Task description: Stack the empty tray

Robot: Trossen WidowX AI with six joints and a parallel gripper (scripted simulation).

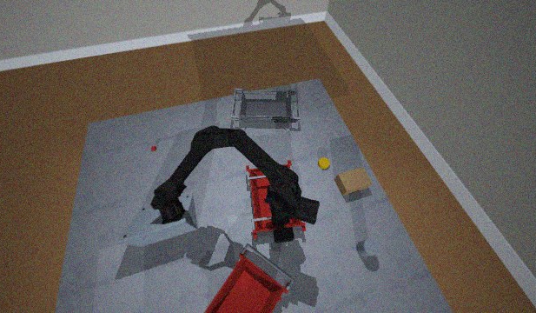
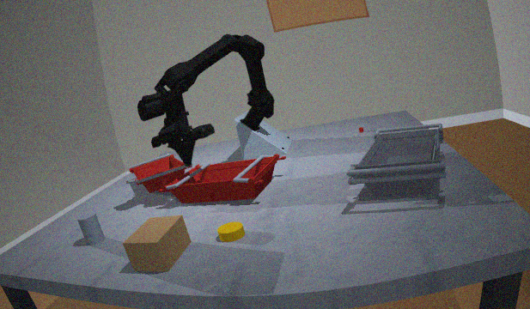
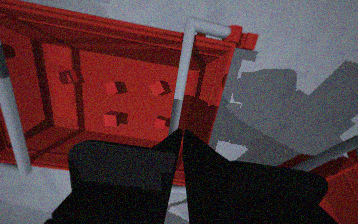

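Note:
The red loaded tray (image 1: 260,202) (image 2: 222,190) (image 3: 130,26) stands on the table, with several small red blocks (image 3: 110,88) on its floor. One wire bar (image 2: 247,170) (image 3: 5,95) lies across its top near one end. The other bar (image 1: 262,219) (image 3: 183,75) lies across near the other end. My gripper (image 2: 188,164) (image 3: 182,134) is shut and empty, its tips together over the tray's long side beside this second bar. They hide that bar's near part; whether they touch it I cannot tell. The second red tray (image 1: 246,289) (image 2: 157,167) (image 3: 350,187) stands askew beside the loaded one, looking empty.
A grey tray with bars (image 1: 268,117) (image 2: 398,171) stands farther off. A tan box (image 1: 356,180) (image 2: 157,242), a yellow disc (image 1: 324,163) (image 2: 231,232) and a grey cylinder (image 2: 92,229) stand on the other side of the loaded tray from the arm's base. A tiny red cube (image 1: 154,149) (image 2: 361,130) lies apart.

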